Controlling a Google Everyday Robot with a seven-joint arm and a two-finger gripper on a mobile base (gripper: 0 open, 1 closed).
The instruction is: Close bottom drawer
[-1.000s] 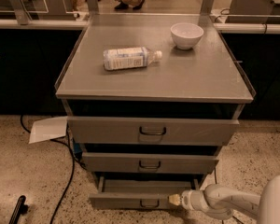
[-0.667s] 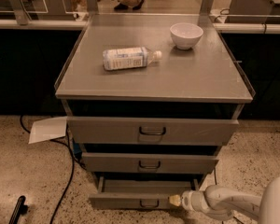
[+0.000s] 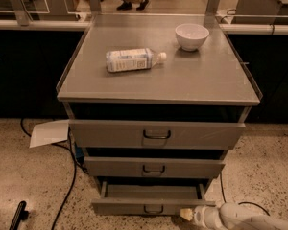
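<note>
The bottom drawer [image 3: 129, 206] is the lowest and narrowest of three grey stacked drawers. It stands pulled out, with its inside showing and a small dark loop handle [image 3: 153, 209] at the centre of its front. My gripper [image 3: 187, 214] is low at the right, its pale tip near the right end of the bottom drawer's front. The white arm [image 3: 245, 218] runs off to the lower right.
The mid drawer [image 3: 115, 166] and the top drawer [image 3: 105, 134] sit above, both slightly out. On the cabinet top lie a plastic bottle [image 3: 133, 59] and a white bowl [image 3: 191, 35]. A paper sheet [image 3: 49, 132], a black cable [image 3: 69, 186] and a dark object [image 3: 17, 216] lie on the floor at left.
The gripper has moved a little back from the right end of the bottom drawer's front. The drawer's position looks the same.
</note>
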